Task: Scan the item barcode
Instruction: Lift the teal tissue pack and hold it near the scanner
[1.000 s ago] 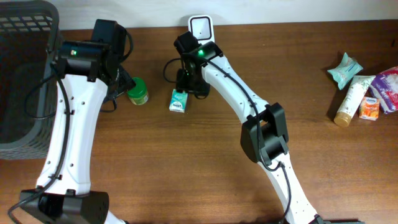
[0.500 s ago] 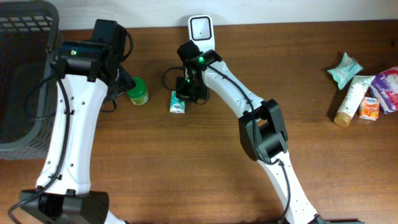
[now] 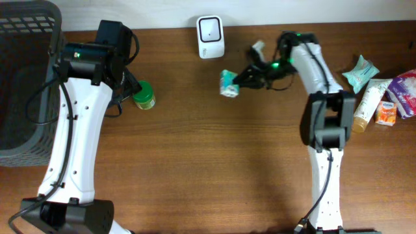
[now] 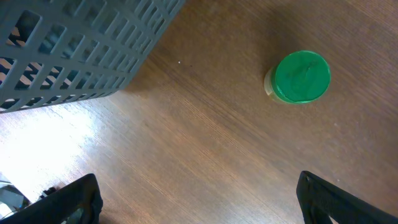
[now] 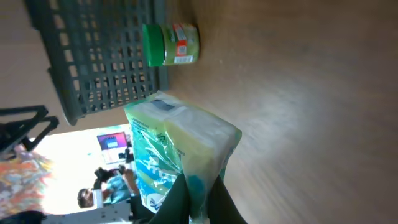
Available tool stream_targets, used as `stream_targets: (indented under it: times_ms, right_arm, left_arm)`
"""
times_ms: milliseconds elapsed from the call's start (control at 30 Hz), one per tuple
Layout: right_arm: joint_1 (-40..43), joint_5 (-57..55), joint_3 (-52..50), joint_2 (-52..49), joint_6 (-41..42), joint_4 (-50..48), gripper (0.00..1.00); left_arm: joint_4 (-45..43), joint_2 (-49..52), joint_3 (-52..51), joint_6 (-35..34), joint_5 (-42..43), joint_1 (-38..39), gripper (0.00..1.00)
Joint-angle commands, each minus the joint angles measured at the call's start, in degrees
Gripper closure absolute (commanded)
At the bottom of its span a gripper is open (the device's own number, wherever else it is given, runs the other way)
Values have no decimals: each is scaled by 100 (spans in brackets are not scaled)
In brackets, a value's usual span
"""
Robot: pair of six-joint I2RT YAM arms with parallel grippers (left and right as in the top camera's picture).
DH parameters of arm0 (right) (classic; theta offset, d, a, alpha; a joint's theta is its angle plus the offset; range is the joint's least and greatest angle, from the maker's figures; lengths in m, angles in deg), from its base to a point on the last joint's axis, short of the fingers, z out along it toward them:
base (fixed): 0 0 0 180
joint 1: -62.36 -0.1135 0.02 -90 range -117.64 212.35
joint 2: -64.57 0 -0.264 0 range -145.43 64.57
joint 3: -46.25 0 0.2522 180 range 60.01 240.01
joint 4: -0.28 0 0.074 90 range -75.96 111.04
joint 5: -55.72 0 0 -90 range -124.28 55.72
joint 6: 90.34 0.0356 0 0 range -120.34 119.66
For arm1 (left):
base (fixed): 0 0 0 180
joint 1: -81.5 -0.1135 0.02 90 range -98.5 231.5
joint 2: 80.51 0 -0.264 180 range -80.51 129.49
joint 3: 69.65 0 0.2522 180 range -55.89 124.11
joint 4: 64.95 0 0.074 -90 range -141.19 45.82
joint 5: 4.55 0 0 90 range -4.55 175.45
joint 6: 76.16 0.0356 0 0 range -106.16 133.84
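Brown wooden table (image 3: 195, 162), and the soft teal-and-white packet (image 3: 228, 83) has just left it.
The right gripper (image 3: 240, 80) has clamped onto the packet and lifted it just right of the white box scanner (image 3: 210, 28). Presenting the barcode looks next. The left gripper (image 4: 199, 199) hangs wide open near the green-lidded jar (image 3: 143, 95).

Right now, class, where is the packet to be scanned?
In the overhead view, the packet is pinched in the right gripper, just right of and in front of the white scanner.
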Motion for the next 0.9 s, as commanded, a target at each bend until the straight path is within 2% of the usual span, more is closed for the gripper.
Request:
stream_targets:
  times_ms: [0, 133, 233, 333, 500, 633, 733, 867]
  right_arm:
    - [214, 262, -17, 26, -1427, 229, 96]
    - [111, 306, -17, 28, -3307, 831, 96]
    - [66, 881, -11, 83, -3958, 1285, 96]
    - [39, 905, 33, 332, -3993, 1526, 96]
    - [-105, 907, 46, 1325, -3941, 1585, 96]
    - [-181, 907, 46, 2155, -3486, 1585, 96]
    - [-269, 979, 46, 2509, -3169, 1585, 96]
    - [-422, 1408, 46, 2614, -3165, 1585, 96]
  left_arm:
    - [7, -17, 4, 70, -61, 0, 1]
    - [7, -17, 4, 68, -61, 0, 1]
    - [9, -17, 4, 68, -61, 0, 1]
    - [7, -17, 4, 68, -61, 0, 1]
    - [7, -17, 4, 70, -61, 0, 1]
    - [7, -17, 4, 70, -63, 0, 1]
    - [7, -17, 4, 68, -63, 0, 1]
    - [7, -17, 4, 68, -61, 0, 1]
